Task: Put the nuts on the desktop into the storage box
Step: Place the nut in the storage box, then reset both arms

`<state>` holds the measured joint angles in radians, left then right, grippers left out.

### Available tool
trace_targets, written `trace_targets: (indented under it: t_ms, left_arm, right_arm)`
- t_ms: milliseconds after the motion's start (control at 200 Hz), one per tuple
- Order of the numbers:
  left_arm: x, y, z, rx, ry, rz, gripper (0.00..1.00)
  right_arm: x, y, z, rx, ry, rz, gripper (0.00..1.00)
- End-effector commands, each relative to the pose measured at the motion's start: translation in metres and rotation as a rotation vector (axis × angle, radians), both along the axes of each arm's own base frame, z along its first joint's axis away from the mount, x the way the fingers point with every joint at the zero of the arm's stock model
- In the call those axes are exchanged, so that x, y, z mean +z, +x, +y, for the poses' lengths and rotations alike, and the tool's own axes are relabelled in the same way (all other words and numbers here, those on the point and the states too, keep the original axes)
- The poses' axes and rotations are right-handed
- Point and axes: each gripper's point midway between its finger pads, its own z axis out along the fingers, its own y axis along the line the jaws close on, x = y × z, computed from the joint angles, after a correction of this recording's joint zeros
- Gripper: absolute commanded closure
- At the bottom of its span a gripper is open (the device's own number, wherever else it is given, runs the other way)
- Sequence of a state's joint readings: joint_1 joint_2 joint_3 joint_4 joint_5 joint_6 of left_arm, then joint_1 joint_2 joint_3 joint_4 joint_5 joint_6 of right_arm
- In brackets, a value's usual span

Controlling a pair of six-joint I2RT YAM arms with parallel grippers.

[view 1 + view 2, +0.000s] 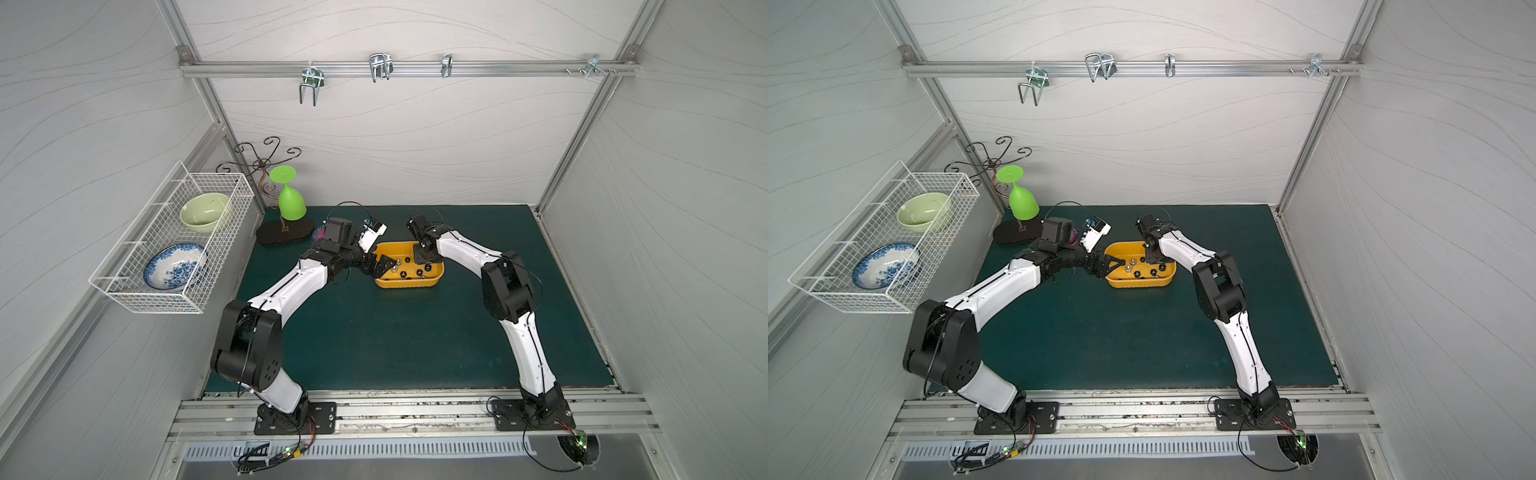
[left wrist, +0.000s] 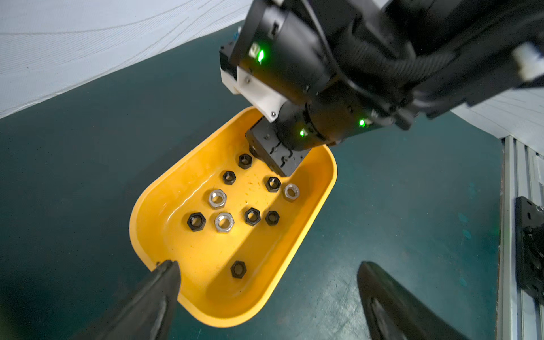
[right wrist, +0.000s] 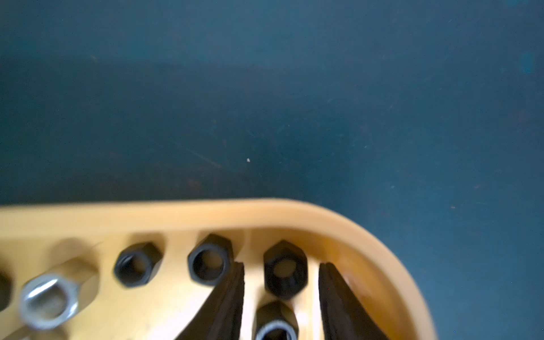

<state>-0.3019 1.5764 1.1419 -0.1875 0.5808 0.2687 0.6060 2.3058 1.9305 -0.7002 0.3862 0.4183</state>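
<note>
Grey-walled booth (image 1: 415,145), dark teal desktop (image 1: 374,340): the storage box (image 1: 405,284) stands near the far edge, both grippers are at it
At least ten nuts (image 2: 217,199) lie inside the storage box, mostly black, three silver. The left gripper (image 2: 266,265) hangs over one short end of the box with jaws spread wide, holding nothing. The right gripper (image 3: 281,263) reaches down into the opposite end; its jaws stand a little apart, and a black nut lies loose between them. The box touches no edge of the desktop; wide surface runs from it to the near edge
</note>
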Motion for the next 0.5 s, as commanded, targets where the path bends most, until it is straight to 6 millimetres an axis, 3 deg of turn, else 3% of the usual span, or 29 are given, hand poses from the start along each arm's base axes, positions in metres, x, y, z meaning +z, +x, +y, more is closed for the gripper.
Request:
trace_targets:
  t_ms: [0, 190, 345, 495]
  left_arm:
    - [0.031, -0.007, 0.001, -0.042, 0.024, -0.102, 0.02]
    - [0.047, -0.025, 0.013, -0.057, 0.067, -0.149, 0.02]
    - [0.059, -0.028, 0.039, 0.031, 0.05, -0.136, 0.02]
    - [0.069, -0.031, 0.073, 0.15, 0.038, -0.119, 0.02]
  right_arm:
    - [0.06, -0.002, -0.007, 0.001, 0.03, -0.078, 0.53]
    - [0.115, -0.021, -0.006, 0.042, 0.062, -0.15, 0.49]
    - [0.167, -0.047, -0.02, 0.06, 0.117, -0.233, 0.44]
    - [0.211, -0.083, -0.041, 0.112, 0.162, -0.332, 0.27]
